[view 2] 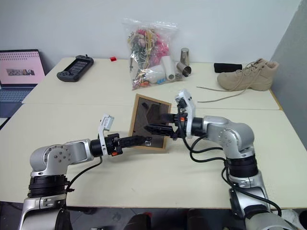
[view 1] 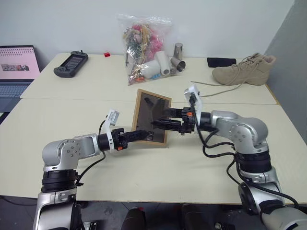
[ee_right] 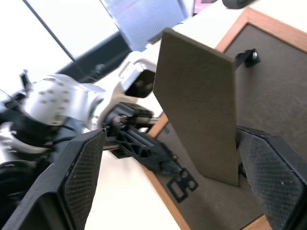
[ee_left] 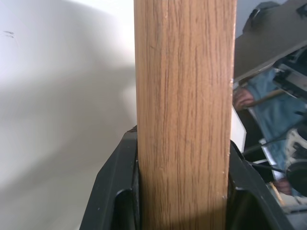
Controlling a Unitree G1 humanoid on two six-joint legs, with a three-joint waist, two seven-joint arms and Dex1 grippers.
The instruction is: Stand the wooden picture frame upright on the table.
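Clear bag (view 1: 144, 45) holds jumbled trinkets — left pincer (view 1: 144, 135) grips wooden picture frame (view 1: 151, 117); right pincer (view 1: 160, 123) spread.

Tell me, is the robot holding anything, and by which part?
The left gripper clamps the wooden picture frame by its lower wooden edge; the right gripper is open.

The frame (view 1: 151, 116) shows its dark back, its picture side hidden; at nine o'clock, the laptop (view 1: 17, 72) is cut off.
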